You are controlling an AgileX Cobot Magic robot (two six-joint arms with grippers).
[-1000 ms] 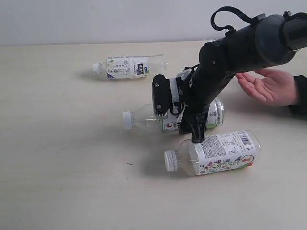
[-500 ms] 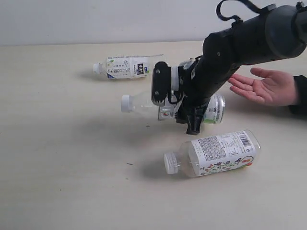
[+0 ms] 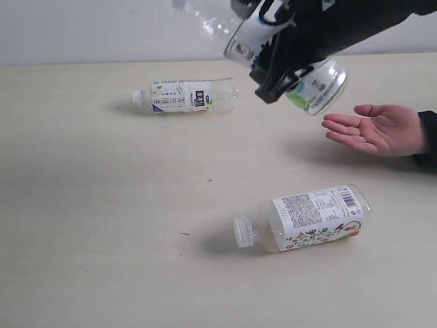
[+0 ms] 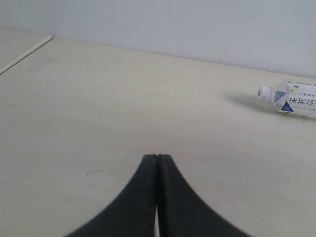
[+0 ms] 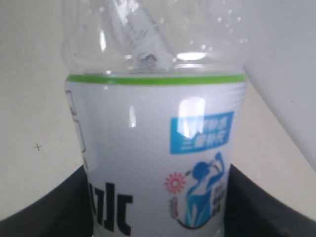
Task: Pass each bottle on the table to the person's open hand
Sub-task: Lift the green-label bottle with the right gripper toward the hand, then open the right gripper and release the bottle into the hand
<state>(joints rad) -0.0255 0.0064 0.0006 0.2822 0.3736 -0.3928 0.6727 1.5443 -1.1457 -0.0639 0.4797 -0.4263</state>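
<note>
Above the table (image 3: 102, 205) in the exterior view, the right end effector (image 3: 276, 80) grasps the green-banded bottle (image 3: 315, 85) around its label. The bottle is well clear of the surface and tilted, with its neck up toward the top edge and its base pointing down toward the person's open hand (image 3: 375, 130). That hand waits palm up and empty, just below and to the side of the bottle's base, not touching it. The right arm reaches in from the upper right, mostly cut off by the frame. I judge this handover to be under way but not finished. The white-labelled bottle (image 3: 184, 96) at the back and the floral-labelled bottle (image 3: 311, 219) near the front both lie on their sides, so at least these two are left.

From the left wrist view, the left end effector (image 4: 157, 170) is clenched on nothing, tips pressed together, well above bare table. The white-labelled bottle lies far off.

From the right wrist view, the green-banded bottle fills the picture, with a dark finger (image 5: 61, 210) hugging each side of its label.
</note>
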